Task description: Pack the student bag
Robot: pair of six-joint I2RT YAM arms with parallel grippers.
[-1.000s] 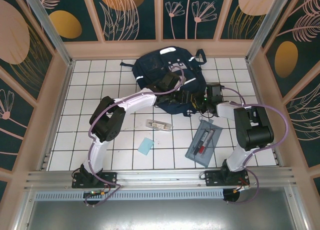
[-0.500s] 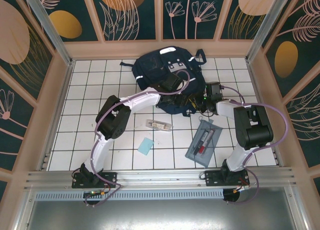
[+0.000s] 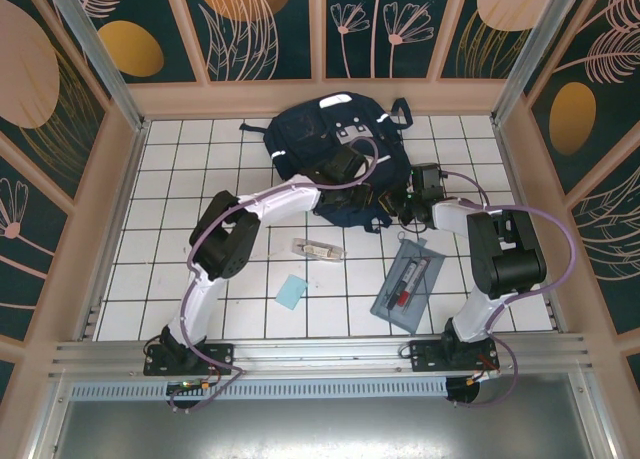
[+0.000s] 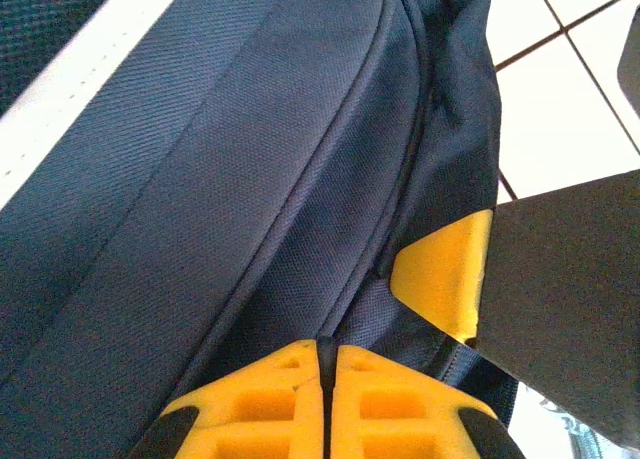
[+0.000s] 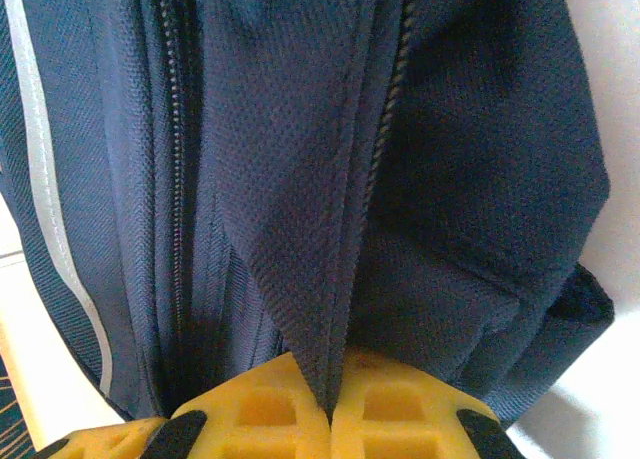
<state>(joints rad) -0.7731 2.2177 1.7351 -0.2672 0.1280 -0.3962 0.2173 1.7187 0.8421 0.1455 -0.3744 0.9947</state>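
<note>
The left gripper (image 4: 320, 364) is shut, its two yellow fingers meeting along a thin dark line with no gap. A ridge of the bag (image 4: 200, 179) runs down into that line, but I cannot tell whether any cloth is nipped there. Just to the right, one finger (image 4: 440, 279) of the right gripper (image 5: 330, 394) presses on the bag's rounded edge, where the cloth bunches beside the white tiles of the table (image 4: 560, 89). A white stripe (image 4: 70, 79) crosses the bag at the upper left of this view

The right gripper is clamped on the bag: a fold of navy cloth with a stitched seam narrows down and vanishes between its fingers. One zip (image 5: 175, 129) runs left of the fold and another right of it, and a white stripe edges the bag at the far left

From above, the bag lies at the far middle of the table, near the back wall, with its straps (image 3: 400, 114) toward the far right. Both arms reach to its near right edge, the grippers close together. Nearer the arms and apart from the bag lie a grey pencil case (image 3: 425, 289) with pens in it, a small clear packet (image 3: 318, 249) and a light blue square (image 3: 292, 291)
</note>
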